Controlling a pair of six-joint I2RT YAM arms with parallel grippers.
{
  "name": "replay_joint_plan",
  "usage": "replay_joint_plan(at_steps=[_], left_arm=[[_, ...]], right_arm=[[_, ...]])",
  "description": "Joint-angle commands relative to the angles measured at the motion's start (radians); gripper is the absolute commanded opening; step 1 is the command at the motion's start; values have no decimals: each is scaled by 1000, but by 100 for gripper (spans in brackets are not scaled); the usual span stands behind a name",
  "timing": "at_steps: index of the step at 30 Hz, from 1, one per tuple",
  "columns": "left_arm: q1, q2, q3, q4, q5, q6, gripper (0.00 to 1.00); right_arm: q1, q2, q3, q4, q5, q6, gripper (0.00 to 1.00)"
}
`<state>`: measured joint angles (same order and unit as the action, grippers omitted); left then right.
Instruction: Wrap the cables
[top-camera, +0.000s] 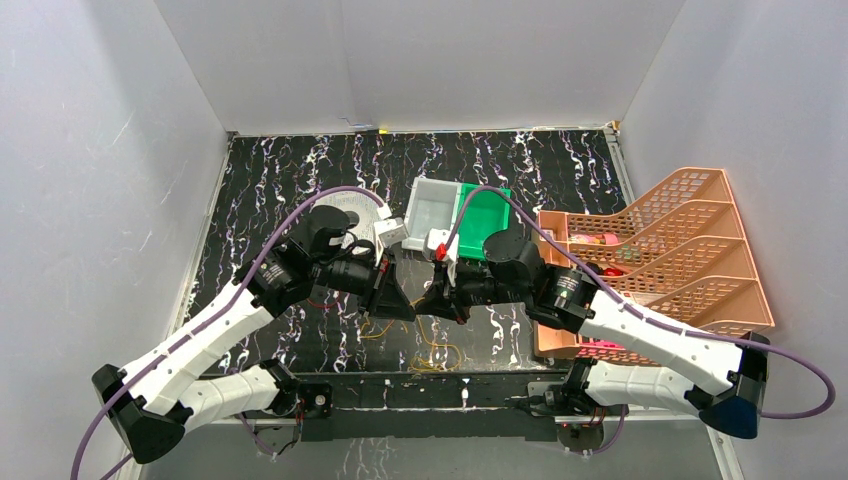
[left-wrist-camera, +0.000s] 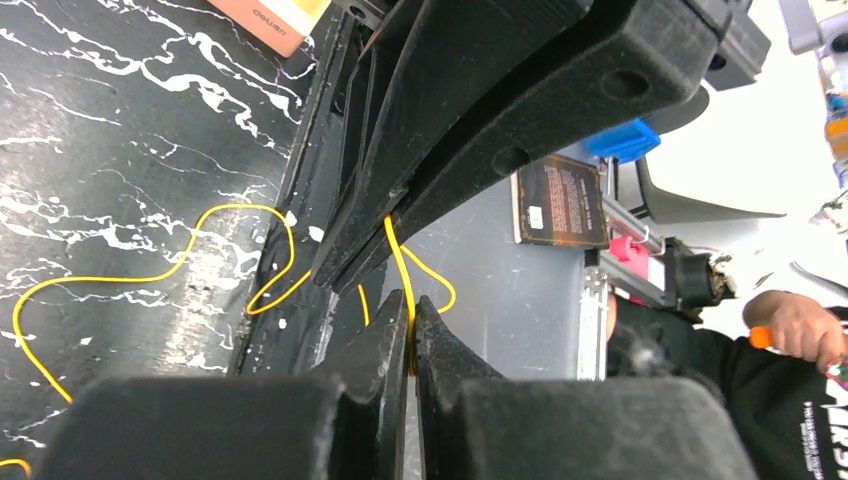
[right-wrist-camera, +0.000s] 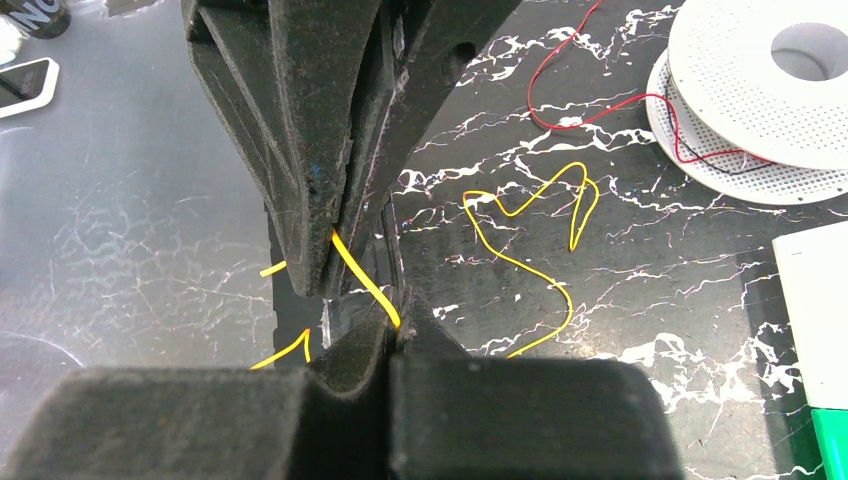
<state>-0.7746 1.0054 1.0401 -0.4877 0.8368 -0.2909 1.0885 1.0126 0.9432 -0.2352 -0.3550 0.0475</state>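
Yellow cable (right-wrist-camera: 366, 284) is pinched by the left hand (left-wrist-camera: 412, 312) and the right hand (right-wrist-camera: 400, 322), so keep it tight and move both slowly together.

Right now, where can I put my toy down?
Bare table: far left, between the wall and the white spool, and the strip by the back wall. Crowded: the middle, where left hand and right hand pinch the yellow cable, and the right, with green bin and orange rack.
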Motion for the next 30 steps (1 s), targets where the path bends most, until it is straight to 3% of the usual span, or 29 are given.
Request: replay_joint_plan(at_steps=[1, 3, 9, 11, 17, 20, 23, 30], left_arm=[[-3, -7, -9, 17, 37, -6, 0], [-2, -17, -7, 15, 15, -7, 0], [-3, -40, 23, 15, -35, -33, 0], [-3, -52, 24, 20, -50, -39, 0], [-3, -70, 14, 31, -65, -56, 0], [-4, -78, 13, 32, -72, -60, 0], [-3, -89, 11, 34, -80, -62, 0], [-3, -133, 20, 30, -113, -68, 0]], right_arm=[[2, -11, 41, 50, -9, -9, 0], [2, -20, 30, 56, 1, -4, 6], [2, -72, -118, 210, 27, 123, 51], [2, -82, -169, 288, 30, 184, 58], [2, -119, -317, 509, 74, 346, 63], [2, -122, -353, 566, 98, 396, 61], [2, -130, -388, 631, 103, 437, 51], [2, -166, -382, 576, 165, 438, 2]])
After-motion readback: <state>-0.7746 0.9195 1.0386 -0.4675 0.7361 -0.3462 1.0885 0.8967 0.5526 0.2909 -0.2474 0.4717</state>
